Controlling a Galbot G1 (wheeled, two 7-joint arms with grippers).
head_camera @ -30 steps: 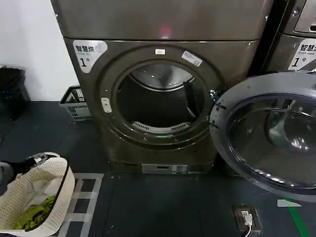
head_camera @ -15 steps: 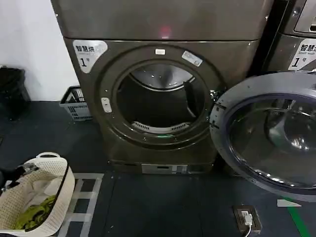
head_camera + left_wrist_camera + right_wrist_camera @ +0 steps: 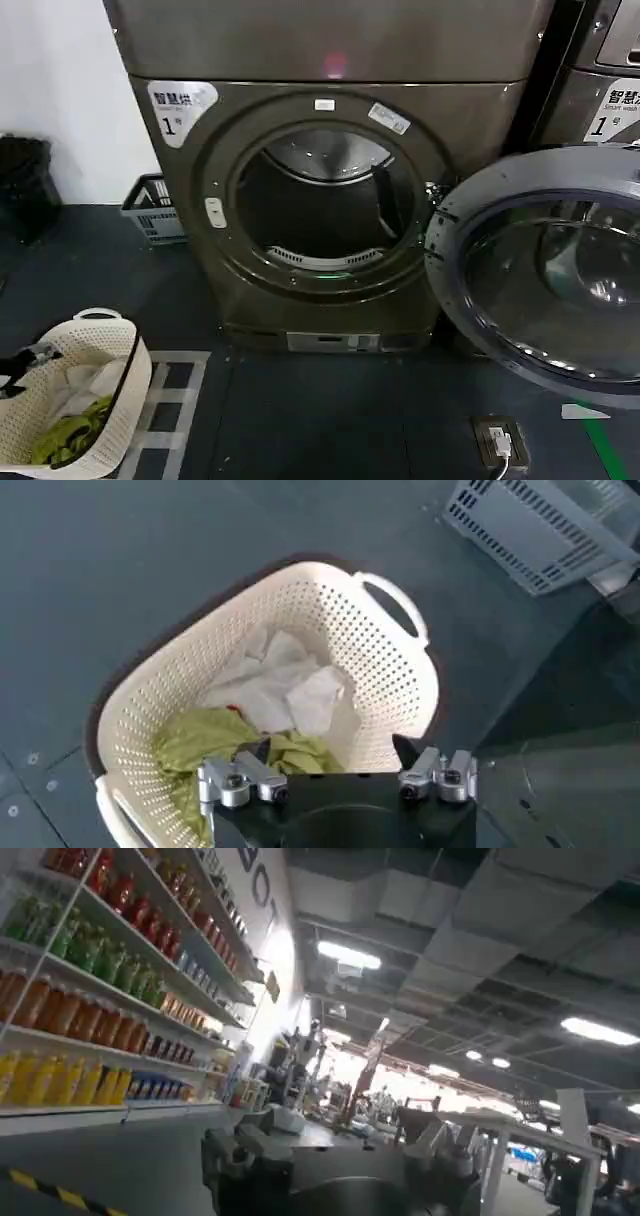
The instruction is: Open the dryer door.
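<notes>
The dryer door [image 3: 545,270], a wide chrome ring around dark domed glass, stands swung open to the right of the dryer, showing its grey inner rim. The drum opening [image 3: 325,205] is uncovered and dark inside. My left gripper [image 3: 28,357] is low at the far left, over a cream laundry basket [image 3: 125,345], far from the door. In the left wrist view that gripper [image 3: 331,745] is open above the basket [image 3: 300,580], with nothing between its fingers. My right gripper [image 3: 342,1140] is open, pointing up towards a ceiling and shelves, away from the dryer.
The basket holds green and white clothes [image 3: 260,705]. A grey crate [image 3: 152,210] sits on the floor left of the dryer. A second machine [image 3: 600,90] stands behind the open door. A floor socket [image 3: 500,440] lies in front.
My left gripper has pulled back towards the left edge over the basket. The door and the basket have stayed where they were.
</notes>
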